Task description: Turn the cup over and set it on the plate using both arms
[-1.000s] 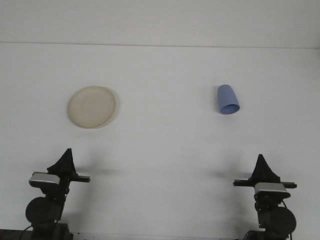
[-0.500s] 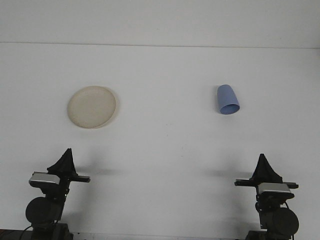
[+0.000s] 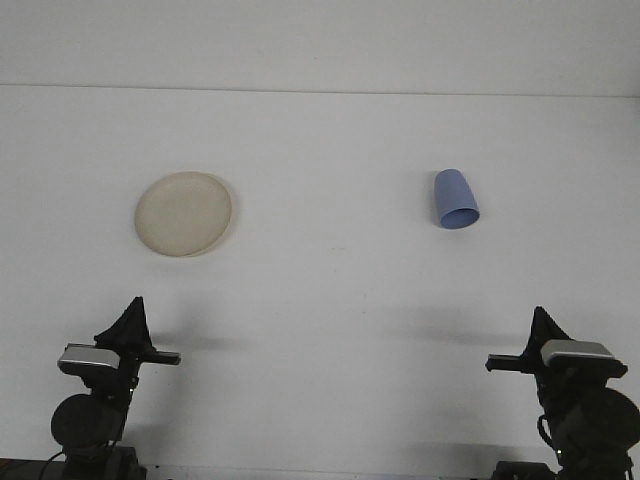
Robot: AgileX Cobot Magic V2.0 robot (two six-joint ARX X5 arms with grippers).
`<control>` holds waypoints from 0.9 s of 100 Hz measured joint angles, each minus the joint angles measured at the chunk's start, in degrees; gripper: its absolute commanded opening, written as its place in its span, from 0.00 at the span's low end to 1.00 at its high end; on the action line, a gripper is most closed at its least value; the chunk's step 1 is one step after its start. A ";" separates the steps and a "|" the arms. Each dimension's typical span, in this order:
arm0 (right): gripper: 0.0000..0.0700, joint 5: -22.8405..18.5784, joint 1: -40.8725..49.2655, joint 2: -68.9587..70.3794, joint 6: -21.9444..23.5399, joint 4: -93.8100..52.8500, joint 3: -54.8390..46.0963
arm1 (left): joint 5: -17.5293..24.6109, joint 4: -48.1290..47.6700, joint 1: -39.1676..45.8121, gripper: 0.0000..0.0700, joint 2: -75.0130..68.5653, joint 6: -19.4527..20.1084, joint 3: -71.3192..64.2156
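A blue cup (image 3: 455, 198) lies on the white table at the right, its wider end toward me. A cream round plate (image 3: 184, 213) rests flat at the left, well apart from the cup. My left gripper (image 3: 132, 312) sits low at the front left, below the plate. My right gripper (image 3: 543, 322) sits at the front right, below and to the right of the cup. Both point away from me and hold nothing.
The white table (image 3: 330, 300) stretches to a back edge near the top of the view, with a pale wall behind it. Nothing else lies on it besides the cup and plate.
My right arm has shifted to the right and risen a little. The left arm, the cup and the plate have stayed put.
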 measured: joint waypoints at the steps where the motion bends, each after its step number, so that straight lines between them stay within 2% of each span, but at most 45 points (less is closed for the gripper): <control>1: 0.01 0.00 0.00 0.66 0.00 -0.74 0.70 | 0.00 0.00 0.00 0.02 0.00 0.00 -0.02; 27: 0.01 -0.02 0.00 15.69 -0.02 -13.40 13.44 | 0.00 0.00 0.00 0.02 0.00 0.00 -0.02; 63: 0.02 0.13 0.00 19.65 -0.02 -14.23 14.14 | 0.00 0.02 0.00 0.02 0.00 0.00 -0.02; 70: 0.14 0.13 0.00 19.65 -0.02 -14.23 14.14 | 0.00 0.00 0.00 0.02 0.00 0.00 -0.02; 83: 0.54 0.13 0.00 19.65 -0.02 -14.32 14.14 | 0.00 0.00 0.00 0.02 0.00 0.00 -0.02; 90: 0.64 0.13 0.00 19.65 -0.02 -14.32 14.14 | 0.00 0.00 0.00 0.02 0.00 0.00 0.00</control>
